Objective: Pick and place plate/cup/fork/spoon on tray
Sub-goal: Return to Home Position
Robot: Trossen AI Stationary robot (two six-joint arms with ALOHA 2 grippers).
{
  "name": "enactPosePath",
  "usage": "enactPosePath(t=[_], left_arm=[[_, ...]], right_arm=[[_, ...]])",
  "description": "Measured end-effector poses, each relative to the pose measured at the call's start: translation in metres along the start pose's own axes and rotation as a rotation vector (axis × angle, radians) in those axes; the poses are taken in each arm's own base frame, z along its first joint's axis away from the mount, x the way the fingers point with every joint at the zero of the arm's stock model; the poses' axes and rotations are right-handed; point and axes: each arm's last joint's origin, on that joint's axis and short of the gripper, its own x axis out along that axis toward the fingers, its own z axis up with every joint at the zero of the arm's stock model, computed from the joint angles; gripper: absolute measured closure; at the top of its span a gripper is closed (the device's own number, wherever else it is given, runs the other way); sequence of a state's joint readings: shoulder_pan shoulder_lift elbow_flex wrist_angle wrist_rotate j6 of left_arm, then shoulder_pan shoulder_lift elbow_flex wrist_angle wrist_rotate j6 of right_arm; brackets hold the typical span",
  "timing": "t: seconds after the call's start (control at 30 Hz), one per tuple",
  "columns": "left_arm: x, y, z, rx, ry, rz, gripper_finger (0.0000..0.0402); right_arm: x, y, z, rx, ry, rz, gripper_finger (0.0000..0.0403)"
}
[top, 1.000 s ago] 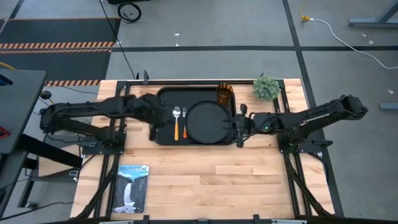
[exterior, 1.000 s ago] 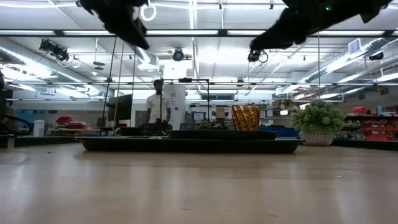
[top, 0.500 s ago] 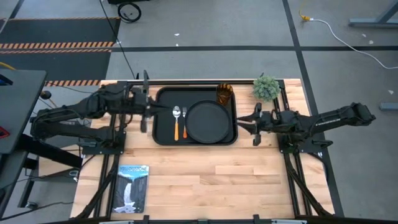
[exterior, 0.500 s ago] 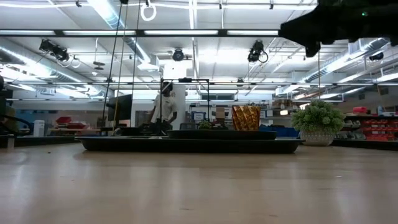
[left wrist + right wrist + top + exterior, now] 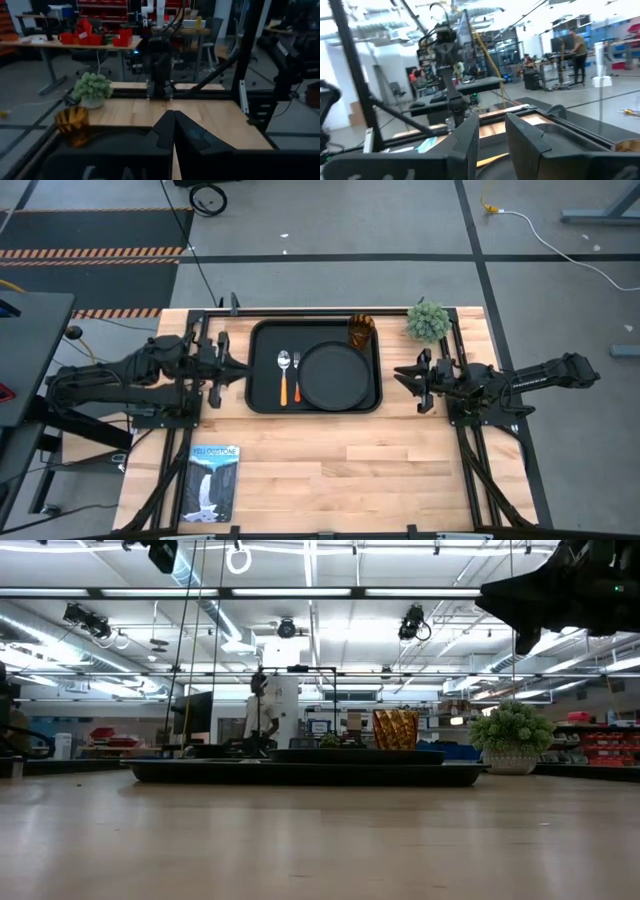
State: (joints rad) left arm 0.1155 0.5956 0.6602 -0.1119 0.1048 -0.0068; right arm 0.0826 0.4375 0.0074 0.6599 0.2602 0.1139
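Observation:
The black tray [image 5: 315, 367] lies at the table's far middle. On it rest the round black plate [image 5: 337, 375], the amber cup [image 5: 361, 332] in its far right corner, and the spoon [image 5: 283, 362] and fork [image 5: 296, 372] side by side left of the plate. My left gripper [image 5: 238, 373] hangs just left of the tray, shut and empty; its fingers meet in the left wrist view [image 5: 173, 120]. My right gripper [image 5: 405, 372] hangs just right of the tray, open and empty, with a gap showing in the right wrist view [image 5: 492, 125].
A small potted plant [image 5: 428, 321] stands at the table's far right, beside the tray. A booklet with a waterfall picture [image 5: 214, 482] lies near the front left. The wooden table between the booklet and the tray is bare. A person [image 5: 262, 710] stands in the room behind.
Both arms have drawn back from over the tray. My left gripper has gone from above the tray's left part toward the table's left edge. My right gripper has gone from the tray's right rim toward the right edge. The things on the tray have stayed put.

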Motion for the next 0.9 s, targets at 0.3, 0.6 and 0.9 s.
enactPosePath(t=[0.3, 0.6, 0.9], left_arm=[[-0.014, -0.01, -0.028, -0.063, -0.04, -0.076, 0.0389], [-0.023, -0.016, -0.064, -0.073, -0.159, -0.104, 0.0393], [-0.02, -0.016, -0.111, 0.0, -0.202, -0.107, 0.0394]], right_arm=[[-0.002, -0.007, 0.004, 0.009, -0.058, -0.229, 0.0302], [-0.002, -0.007, 0.004, 0.009, -0.058, -0.232, 0.0302], [-0.002, -0.007, 0.004, 0.009, -0.057, -0.232, 0.0301]])
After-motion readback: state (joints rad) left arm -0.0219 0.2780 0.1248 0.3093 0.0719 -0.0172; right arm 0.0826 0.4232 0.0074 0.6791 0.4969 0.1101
